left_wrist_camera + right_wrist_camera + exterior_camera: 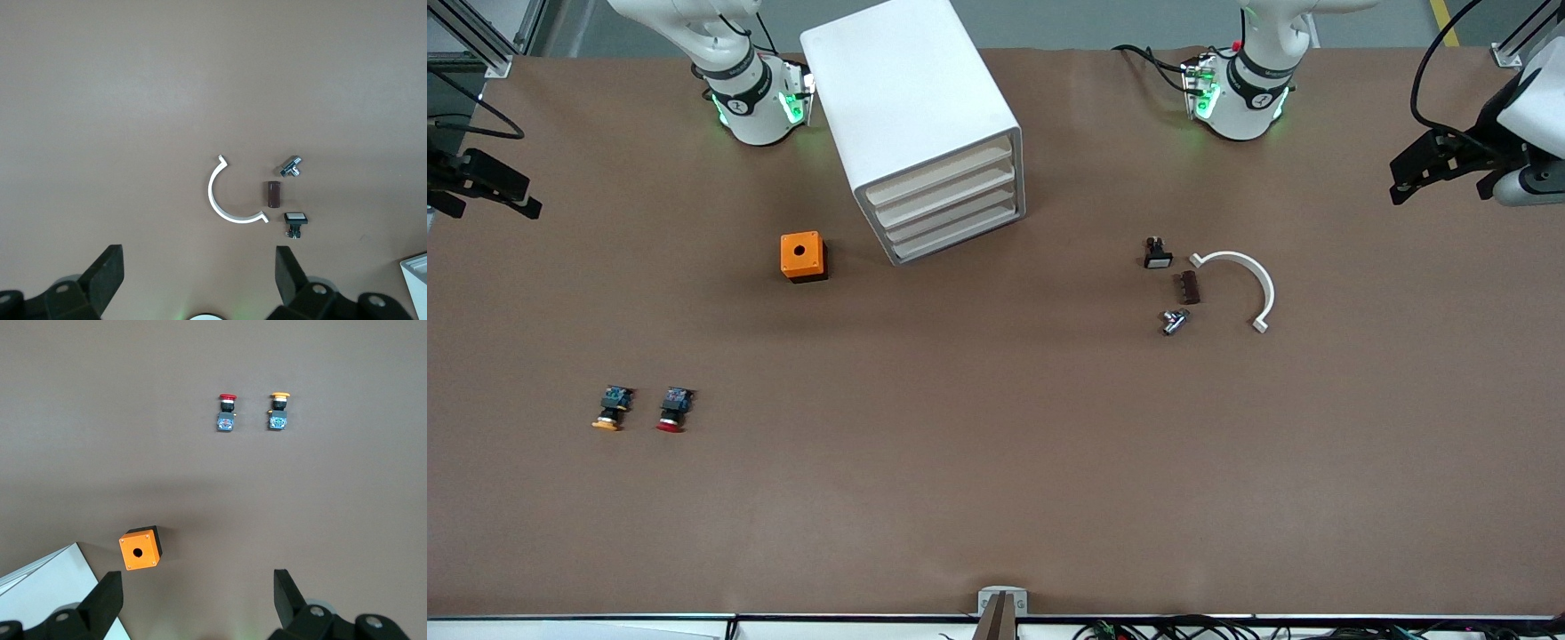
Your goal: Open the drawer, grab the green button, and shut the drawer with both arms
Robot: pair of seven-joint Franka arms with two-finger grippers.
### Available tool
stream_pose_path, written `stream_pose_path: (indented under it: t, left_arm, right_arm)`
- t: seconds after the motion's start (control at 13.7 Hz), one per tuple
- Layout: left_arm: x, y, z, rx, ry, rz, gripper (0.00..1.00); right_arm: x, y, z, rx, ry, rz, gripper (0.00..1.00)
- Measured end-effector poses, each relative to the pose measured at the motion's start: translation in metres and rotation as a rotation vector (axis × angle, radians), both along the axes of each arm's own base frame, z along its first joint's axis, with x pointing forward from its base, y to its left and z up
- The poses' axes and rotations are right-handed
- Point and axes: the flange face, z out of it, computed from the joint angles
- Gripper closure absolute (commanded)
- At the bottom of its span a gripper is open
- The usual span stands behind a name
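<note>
The green-capped button is not in view. The white drawer cabinet stands near the right arm's base, and all its drawers are shut. It shows at the edge of the left wrist view and the right wrist view. My left gripper is open and empty, high over bare table near the left arm's base. My right gripper is open and empty, high over the table beside the cabinet. Both grippers show in the front view.
An orange box with a hole sits beside the cabinet. A yellow-capped button and a red-capped button lie toward the right arm's end. A white arc, a brown block, a metal fitting and a small black switch lie toward the left arm's end.
</note>
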Motion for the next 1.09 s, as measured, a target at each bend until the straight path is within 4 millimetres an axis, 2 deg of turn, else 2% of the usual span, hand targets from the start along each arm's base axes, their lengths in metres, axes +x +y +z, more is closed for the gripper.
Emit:
stream_pose_path:
  t: [0.36, 0.58, 0.95, 1.09]
  left_arm:
    - [0.001, 0.000, -0.001, 0.000, 0.003, 0.000, 0.00]
    - [0.012, -0.001, -0.021, 0.001, 0.040, -0.002, 0.00]
    - [0.053, -0.011, -0.102, 0.014, 0.170, -0.019, 0.00]
    - [0.066, -0.029, -0.138, 0.022, 0.212, 0.009, 0.00]
  right_arm:
    - [0.000, -0.001, 0.000, -0.006, -0.002, -0.002, 0.00]
    - [0.000, -0.001, 0.000, -0.007, -0.004, -0.002, 0.00]
    - [0.001, -0.001, 0.001, -0.008, -0.007, -0.002, 0.00]
    - [0.001, -0.001, 0.000, -0.008, -0.007, -0.002, 0.00]
